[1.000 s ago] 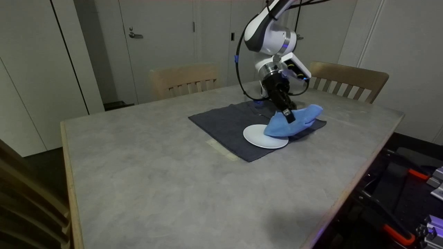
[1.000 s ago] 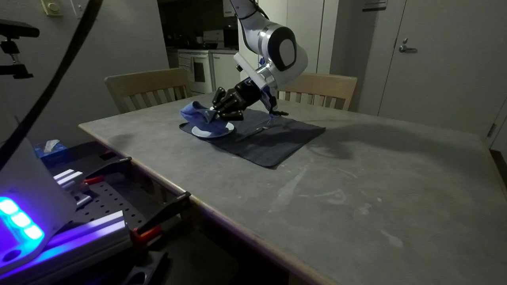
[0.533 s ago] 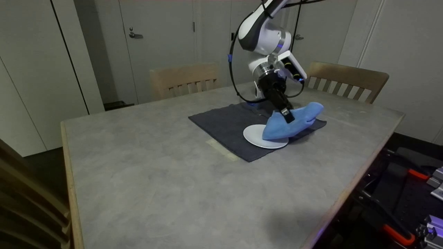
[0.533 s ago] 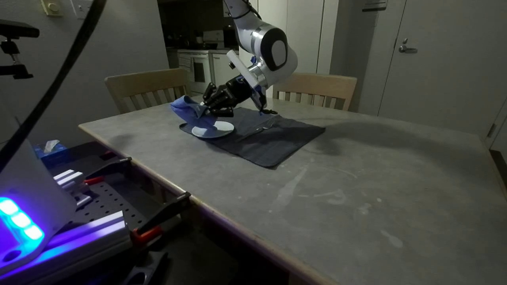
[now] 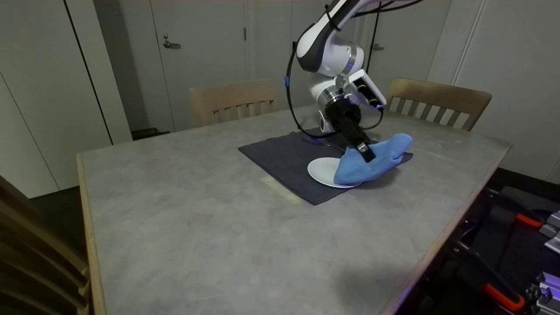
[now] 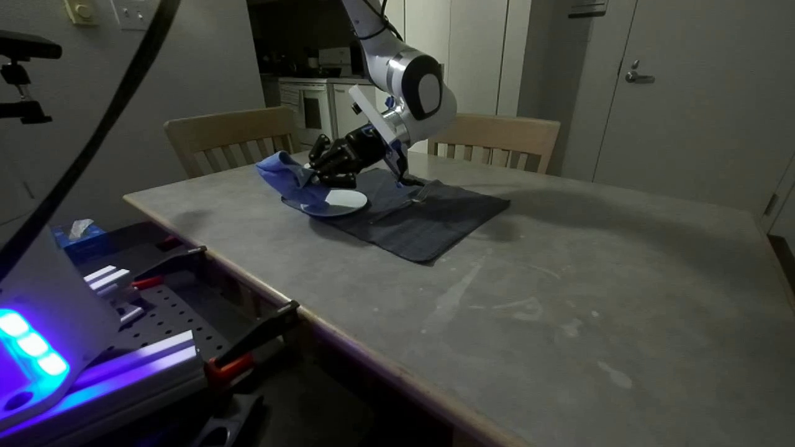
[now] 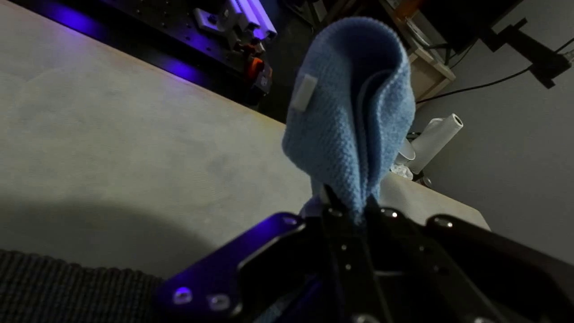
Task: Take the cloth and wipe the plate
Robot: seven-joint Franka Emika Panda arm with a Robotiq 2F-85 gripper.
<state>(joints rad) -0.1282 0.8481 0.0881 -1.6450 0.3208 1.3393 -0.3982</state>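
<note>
My gripper (image 5: 369,155) is shut on the blue cloth (image 5: 379,162), and its fingers pinch the cloth's folds in the wrist view (image 7: 352,208). The cloth (image 7: 345,112) rises in a bent fold beyond the fingertips. In an exterior view the cloth (image 6: 289,180) hangs over one side of the plate, its lower end at the plate's surface. The white plate (image 5: 323,170) lies flat near a corner of the dark mat; part of it is hidden by the cloth. The plate (image 6: 346,201) also shows in an exterior view, below the gripper (image 6: 315,176). The plate is not visible in the wrist view.
The dark grey mat (image 6: 435,226) lies on the grey table (image 5: 197,227). A metal utensil (image 6: 422,194) lies on the mat near the gripper. Wooden chairs (image 5: 437,98) stand at the table's sides. Clamps with orange handles (image 5: 503,297) sit beyond a table edge.
My gripper and the held cloth have shifted across the plate toward its side, leftward in an exterior view, baring more of the plate. The plate and mat have not moved.
</note>
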